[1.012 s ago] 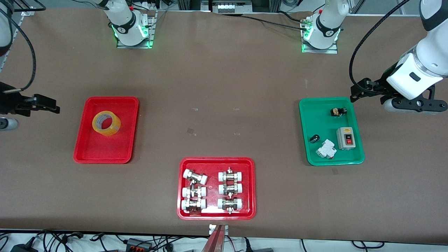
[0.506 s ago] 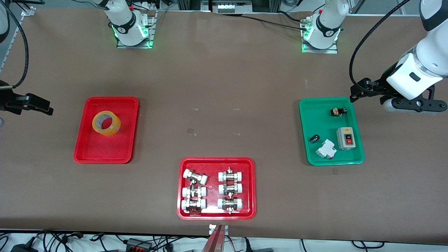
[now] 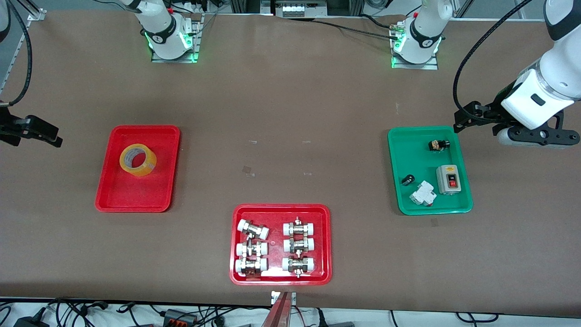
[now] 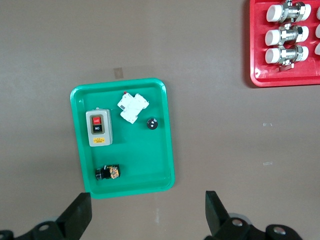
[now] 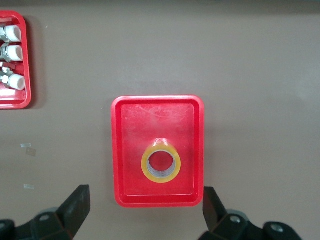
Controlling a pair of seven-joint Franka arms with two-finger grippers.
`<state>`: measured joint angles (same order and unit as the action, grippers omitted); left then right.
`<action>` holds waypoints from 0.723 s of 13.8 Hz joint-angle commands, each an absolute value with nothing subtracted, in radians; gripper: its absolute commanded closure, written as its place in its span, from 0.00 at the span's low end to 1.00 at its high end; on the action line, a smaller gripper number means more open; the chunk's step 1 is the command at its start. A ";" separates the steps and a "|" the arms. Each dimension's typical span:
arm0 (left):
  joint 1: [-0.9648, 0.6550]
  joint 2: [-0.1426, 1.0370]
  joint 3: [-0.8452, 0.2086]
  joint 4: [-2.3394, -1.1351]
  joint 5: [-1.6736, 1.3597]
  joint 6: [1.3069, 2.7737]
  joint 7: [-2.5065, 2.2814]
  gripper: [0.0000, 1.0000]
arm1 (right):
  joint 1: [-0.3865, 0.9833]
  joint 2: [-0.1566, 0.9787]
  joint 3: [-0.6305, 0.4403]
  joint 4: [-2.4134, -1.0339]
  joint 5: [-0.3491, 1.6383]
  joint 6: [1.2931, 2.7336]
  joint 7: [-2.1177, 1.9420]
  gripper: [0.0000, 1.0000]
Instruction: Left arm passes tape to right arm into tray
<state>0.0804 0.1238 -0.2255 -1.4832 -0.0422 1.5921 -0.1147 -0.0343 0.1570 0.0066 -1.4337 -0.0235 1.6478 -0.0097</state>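
The yellow tape (image 3: 137, 160) lies flat in the plain red tray (image 3: 159, 193), in the half farther from the front camera. The right wrist view looks down on the tape (image 5: 161, 163) and the tray (image 5: 150, 117). My right gripper (image 3: 43, 131) hangs open and holds nothing. It is over bare table just outside the tray, at the right arm's end, and its fingers straddle the view of the tray's rim (image 5: 146, 202). My left gripper (image 3: 467, 119) waits open and holds nothing, over the table just outside the green tray (image 4: 147, 210).
A green tray (image 3: 408, 150) at the left arm's end holds a grey switch box (image 3: 449, 179), a white breaker (image 3: 423, 194) and small black parts. A wider red tray (image 3: 325, 245) with several white-capped fittings (image 3: 253, 229) sits near the front edge.
My right gripper has risen a little. The tape, the trays and the left arm have not moved.
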 commanded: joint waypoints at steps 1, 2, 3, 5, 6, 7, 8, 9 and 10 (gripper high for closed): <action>0.094 0.110 -0.230 -1.496 -0.063 1.605 -0.092 0.00 | -0.032 -0.020 0.008 -1.685 -0.043 1.736 -0.002 0.00; 0.094 0.110 -0.230 -1.496 -0.063 1.605 -0.092 0.00 | -0.032 -0.038 0.008 -1.715 -0.043 1.735 -0.002 0.00; 0.094 0.110 -0.230 -1.496 -0.063 1.605 -0.092 0.00 | -0.031 -0.055 0.008 -1.733 -0.043 1.729 -0.006 0.00; 0.094 0.110 -0.230 -1.496 -0.063 1.605 -0.092 0.00 | -0.031 -0.078 0.008 -1.765 -0.043 1.726 -0.012 0.00; 0.094 0.110 -0.230 -1.496 -0.063 1.605 -0.092 0.00 | -0.034 -0.071 0.008 -1.756 -0.040 1.718 -0.017 0.00; 0.092 0.110 -0.230 -1.496 -0.061 1.605 -0.092 0.00 | -0.034 -0.071 0.008 -1.750 -0.037 1.703 -0.015 0.00; 0.092 0.110 -0.230 -1.496 -0.060 1.605 -0.092 0.00 | -0.032 -0.069 0.008 -1.744 -0.035 1.695 -0.012 0.00; 0.092 0.110 -0.230 -1.496 -0.060 1.603 -0.092 0.00 | -0.032 -0.071 0.008 -1.743 -0.035 1.689 -0.012 0.00; 0.092 0.110 -0.230 -1.494 -0.060 1.605 -0.092 0.00 | -0.034 -0.071 0.006 -1.741 -0.028 1.689 -0.012 0.00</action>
<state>0.0804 0.1238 -0.2255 -1.4832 -0.0426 1.5933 -0.1142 -0.0343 -0.0500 0.0074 -1.7277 -0.0257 1.6962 -0.0105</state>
